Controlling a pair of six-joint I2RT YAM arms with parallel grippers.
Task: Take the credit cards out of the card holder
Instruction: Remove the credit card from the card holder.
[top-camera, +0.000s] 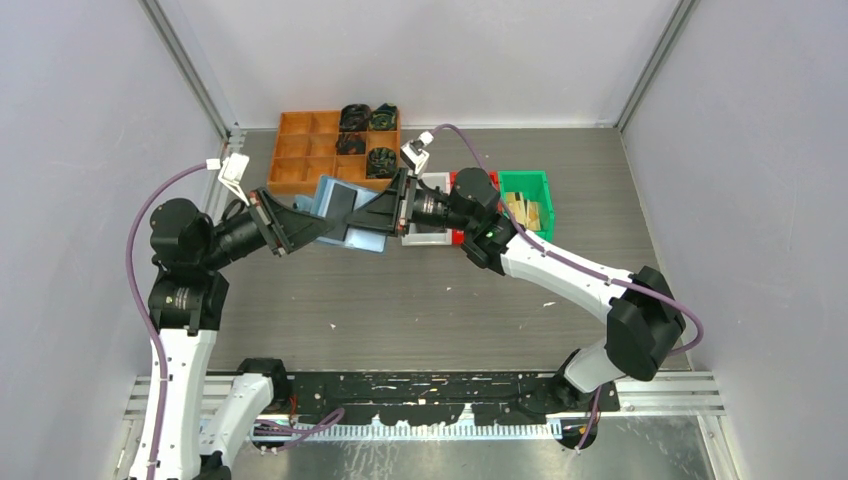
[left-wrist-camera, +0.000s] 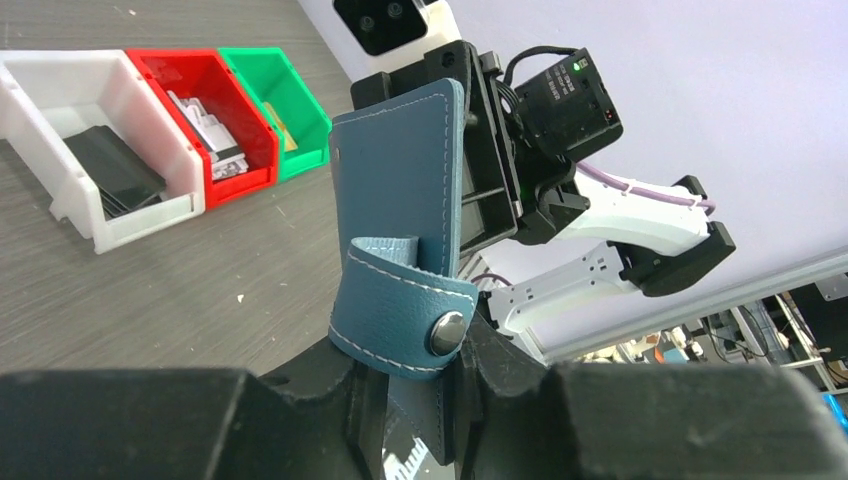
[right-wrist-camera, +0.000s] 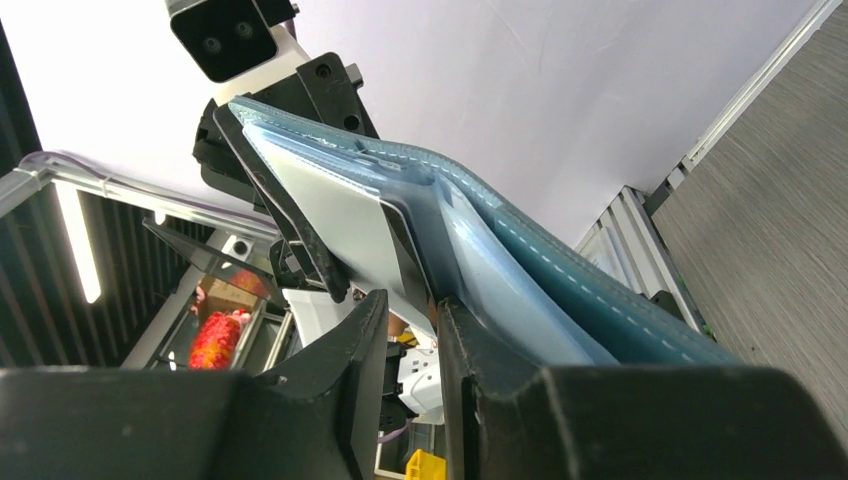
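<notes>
The light blue card holder (top-camera: 362, 241) hangs in the air between both arms, behind the table's middle. In the left wrist view the holder (left-wrist-camera: 395, 180) stands upright with its snap tab loop (left-wrist-camera: 395, 305) curled at the bottom. My left gripper (left-wrist-camera: 440, 400) has the holder's lower edge between its fingers, touching both. In the right wrist view the holder (right-wrist-camera: 580, 290) is spread open and a pale credit card (right-wrist-camera: 340, 215) sticks out of a pocket. My right gripper (right-wrist-camera: 412, 330) straddles that card's lower corner with a visible gap between the fingers. The dark grey card is clearly visible in the top external view.
An orange compartment tray (top-camera: 300, 150) sits at the back left. White (left-wrist-camera: 60, 80), red (left-wrist-camera: 190, 70) and green (left-wrist-camera: 265, 70) bins stand in a row behind the right gripper (top-camera: 385, 212). A dark flat piece (left-wrist-camera: 110, 170) lies in the white bin.
</notes>
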